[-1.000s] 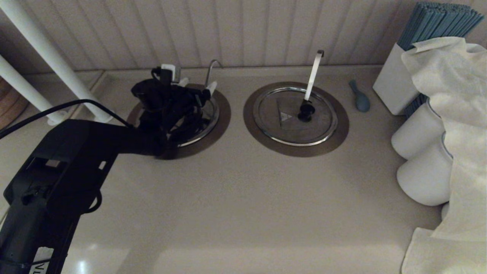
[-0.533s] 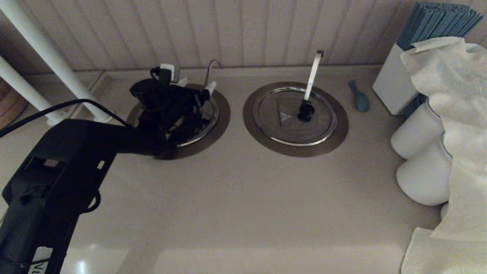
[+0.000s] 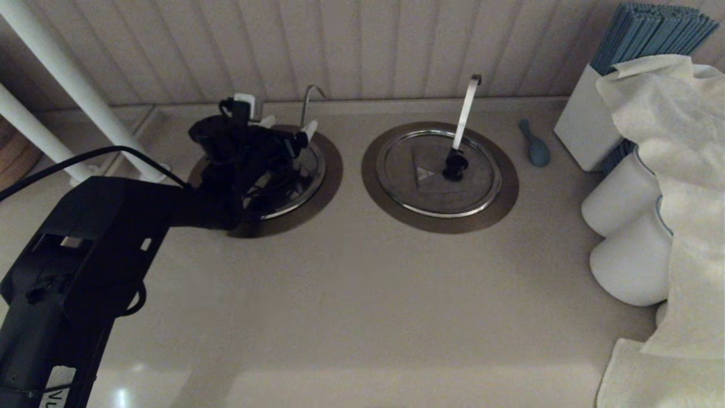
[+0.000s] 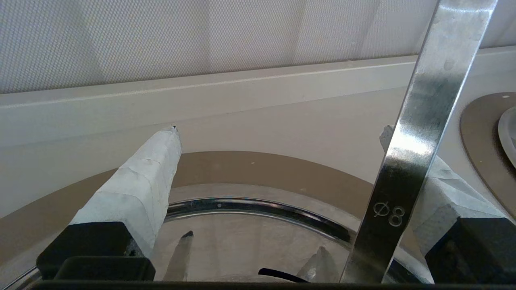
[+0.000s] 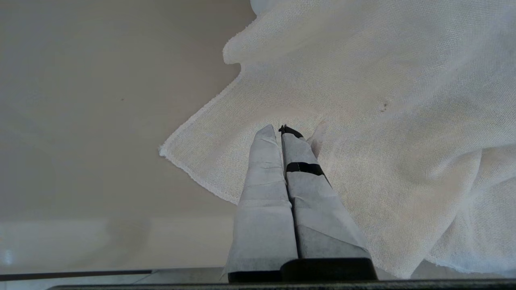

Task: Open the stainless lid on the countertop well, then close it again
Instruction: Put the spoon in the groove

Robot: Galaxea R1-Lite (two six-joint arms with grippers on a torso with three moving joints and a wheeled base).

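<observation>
Countertop (image 3: 351,294), stainless lid (image 3: 294,181) covering countertop well (image 3: 331,170)

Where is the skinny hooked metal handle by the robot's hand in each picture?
Head view: the slim hook-tipped handle stands upright at the back of the stainless lid, just beyond the open left gripper.
Left wrist view: the handle crosses the picture in front of the far finger.
Right wrist view: not in it; only the shut right gripper over a white cloth.
Shared landmark: the brownish flange.
</observation>
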